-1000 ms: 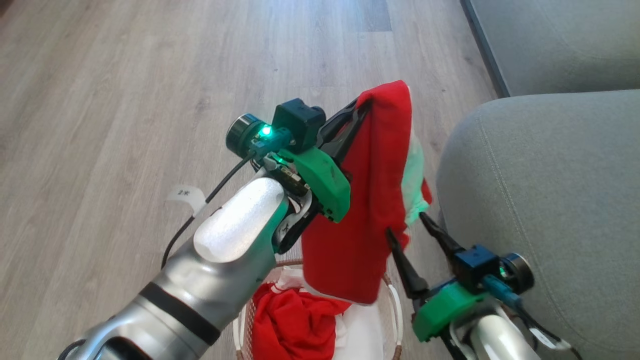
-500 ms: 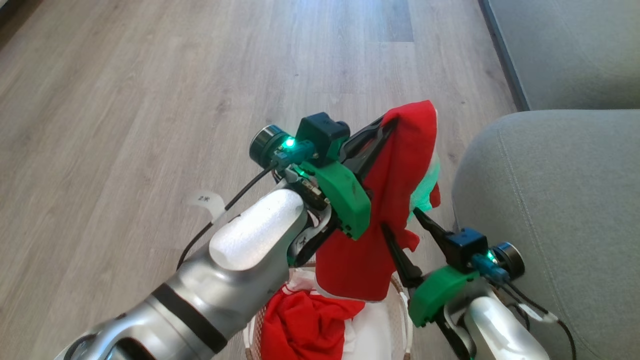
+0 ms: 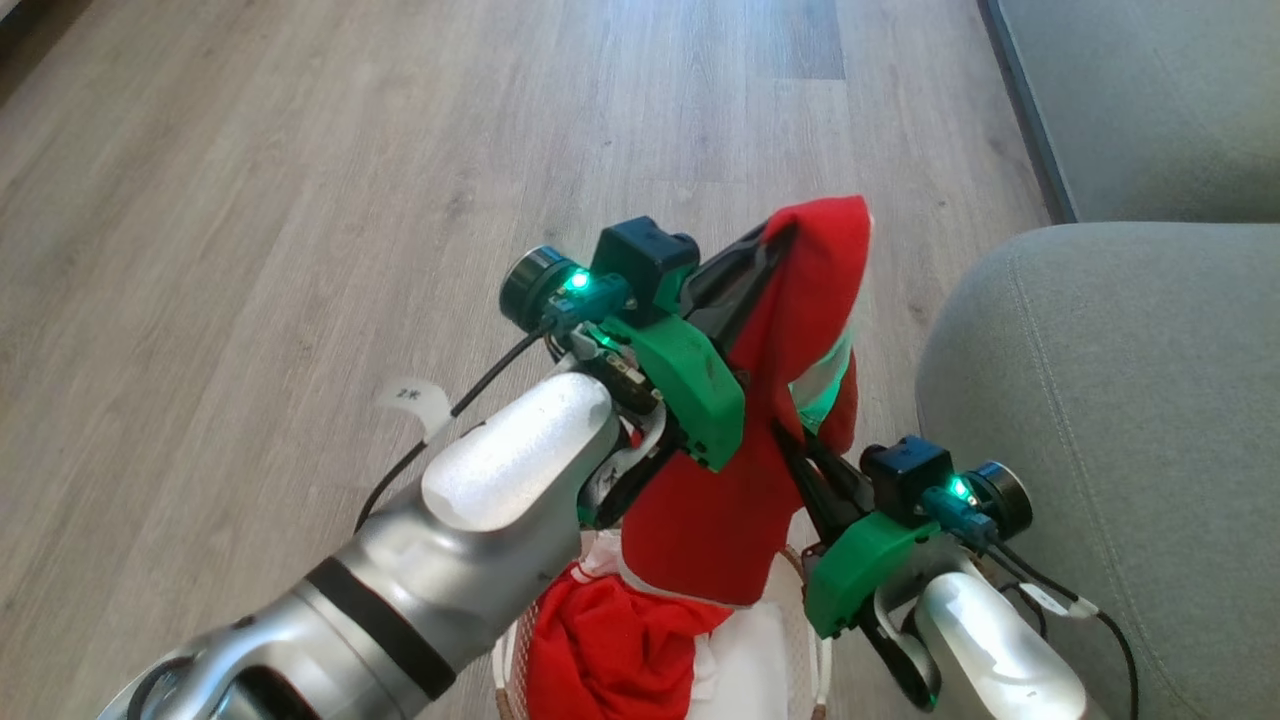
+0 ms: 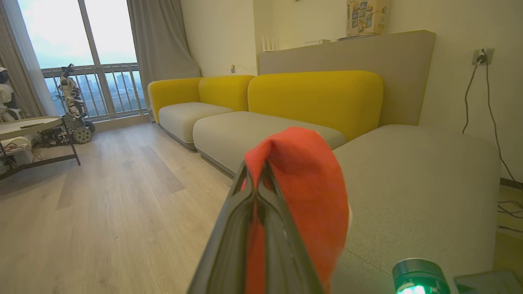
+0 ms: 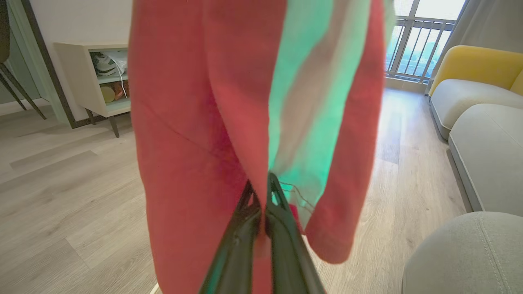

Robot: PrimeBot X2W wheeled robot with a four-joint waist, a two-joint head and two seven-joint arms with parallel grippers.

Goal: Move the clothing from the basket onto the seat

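My right gripper (image 3: 797,442), fingers apart a moment earlier, had now clamped the lower fold of the red jersey (image 3: 715,515) that my left gripper (image 3: 780,236) pinched by its top (both hands on it), hanging over the basket (image 3: 822,668), beside the seat (image 3: 1120,400), ready to swing across.

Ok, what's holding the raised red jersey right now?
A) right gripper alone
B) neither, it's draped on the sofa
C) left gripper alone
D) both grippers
D: the left gripper has its jaws shut on the top fold of the jersey, and the right gripper has its jaws pinched on it lower down.
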